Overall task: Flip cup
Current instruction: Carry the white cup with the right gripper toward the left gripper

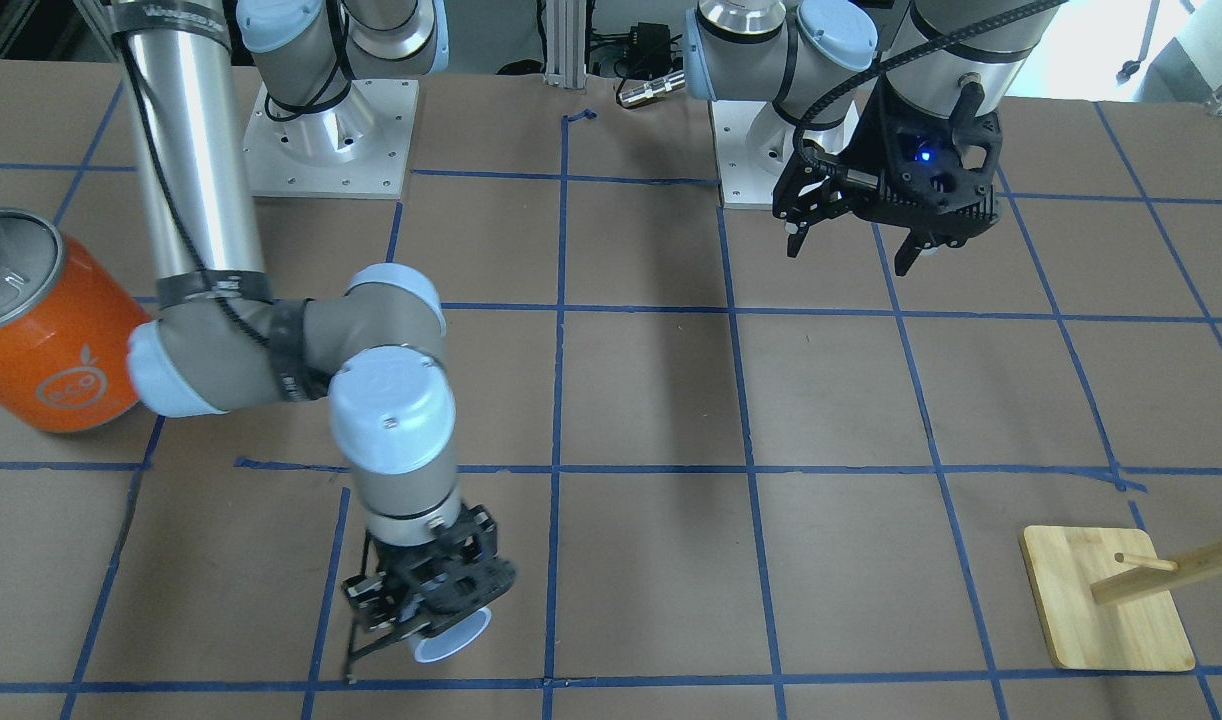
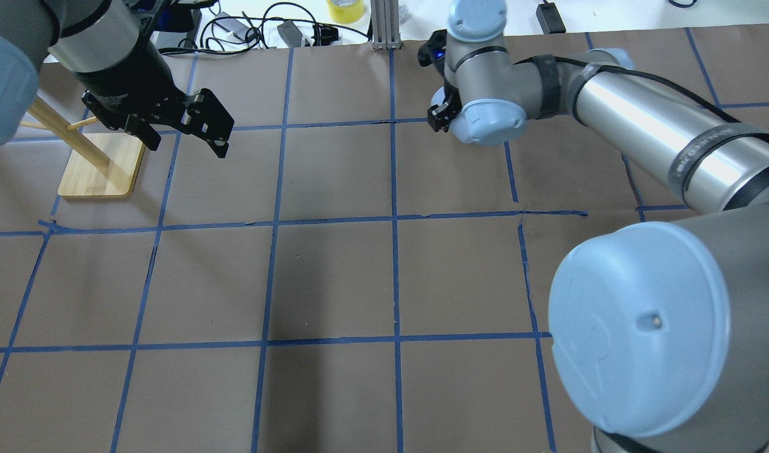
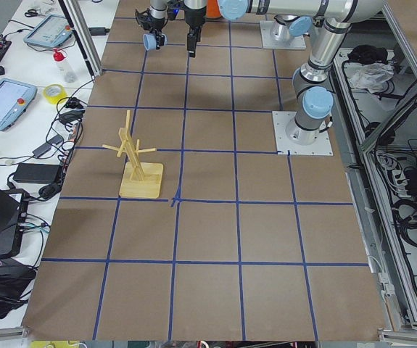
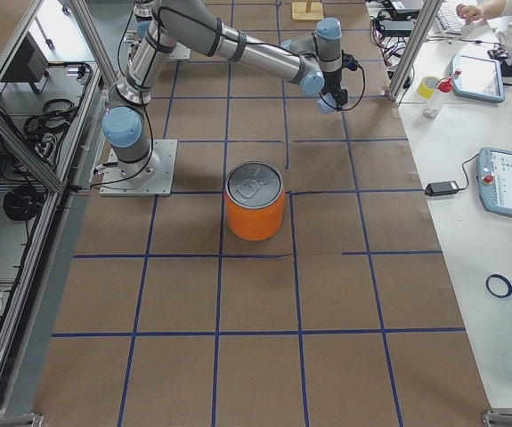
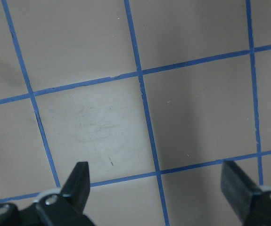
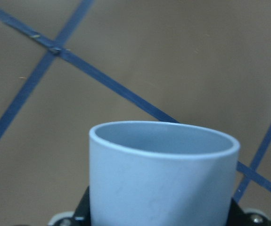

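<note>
Near the table's far edge, we see the right gripper [image 1: 426, 610] clamped around the cup [image 1: 453, 634], which is tilted (mid-flip, we judge); setting it down remains. The left gripper [image 1: 849, 258] hangs open, empty.

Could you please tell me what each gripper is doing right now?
Left gripper: open, empty.
Right gripper: shut on the cup.

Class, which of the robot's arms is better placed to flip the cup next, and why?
Right. The right gripper is shut on the cup; the left gripper hangs open and empty, far across the table.
</note>
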